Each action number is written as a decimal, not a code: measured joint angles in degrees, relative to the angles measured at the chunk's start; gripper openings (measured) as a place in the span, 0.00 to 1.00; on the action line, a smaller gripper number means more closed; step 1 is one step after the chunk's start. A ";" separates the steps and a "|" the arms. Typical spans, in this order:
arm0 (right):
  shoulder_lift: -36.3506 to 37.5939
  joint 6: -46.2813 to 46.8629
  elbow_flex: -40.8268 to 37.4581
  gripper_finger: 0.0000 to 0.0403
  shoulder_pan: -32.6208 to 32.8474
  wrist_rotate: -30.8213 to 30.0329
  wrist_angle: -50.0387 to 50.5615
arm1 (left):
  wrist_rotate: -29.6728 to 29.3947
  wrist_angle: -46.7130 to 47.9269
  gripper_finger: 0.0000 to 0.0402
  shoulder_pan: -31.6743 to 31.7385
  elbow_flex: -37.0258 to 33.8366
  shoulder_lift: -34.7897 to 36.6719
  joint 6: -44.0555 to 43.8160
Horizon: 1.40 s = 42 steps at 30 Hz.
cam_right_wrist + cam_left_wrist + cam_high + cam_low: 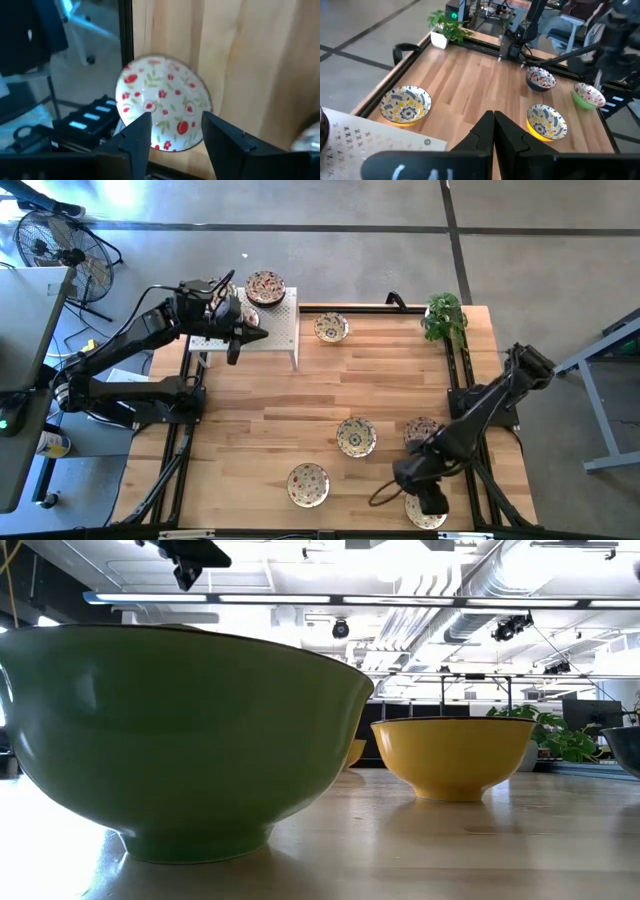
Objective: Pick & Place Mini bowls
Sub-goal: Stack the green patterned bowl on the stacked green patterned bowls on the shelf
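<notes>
Several mini bowls lie on the wooden table: one at the far middle, two around the centre right, one near the front. A white bowl with red flowers sits at the near right corner. My right gripper hovers open above it, pointing steeply down. Several bowls rest on the white perforated rack at the far left. My left gripper is shut and empty over the rack.
A potted plant stands at the far right corner. Black rails run along the table's sides. In the low view a green bowl and a yellow bowl fill the foreground. The middle of the table has a patterned bowl on it.
</notes>
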State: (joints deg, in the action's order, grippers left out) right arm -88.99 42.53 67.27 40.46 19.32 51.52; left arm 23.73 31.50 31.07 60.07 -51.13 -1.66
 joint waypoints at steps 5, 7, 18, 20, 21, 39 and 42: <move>0.15 -0.88 -7.81 0.44 -0.77 0.49 -5.80 | 1.42 1.10 0.00 0.00 0.00 0.00 -0.35; 0.15 -2.54 -9.82 0.44 -1.52 0.51 -8.91 | 1.43 1.70 0.00 0.00 0.00 0.00 -1.38; 0.22 -6.90 -19.38 0.31 -2.12 4.08 -20.12 | 1.39 1.87 0.00 0.00 0.02 0.00 -2.67; 0.22 -6.89 -20.94 0.27 -2.09 5.30 -20.89 | 1.40 1.88 0.00 0.00 0.02 0.00 -2.70; 0.22 -7.01 -21.66 0.25 -2.09 6.14 -21.97 | 1.40 1.87 0.00 0.00 0.02 0.00 -2.88; 5.60 15.47 -14.11 0.02 -5.11 9.67 -25.29 | 1.30 1.87 0.00 0.02 0.04 0.00 -1.28; 7.50 19.02 -7.38 0.01 -8.13 5.47 -18.73 | 1.27 1.87 0.00 0.02 0.04 0.00 -1.17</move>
State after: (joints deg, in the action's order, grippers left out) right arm -81.50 61.55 59.89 32.33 24.79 32.80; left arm 25.01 33.36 31.09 60.12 -51.13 -2.83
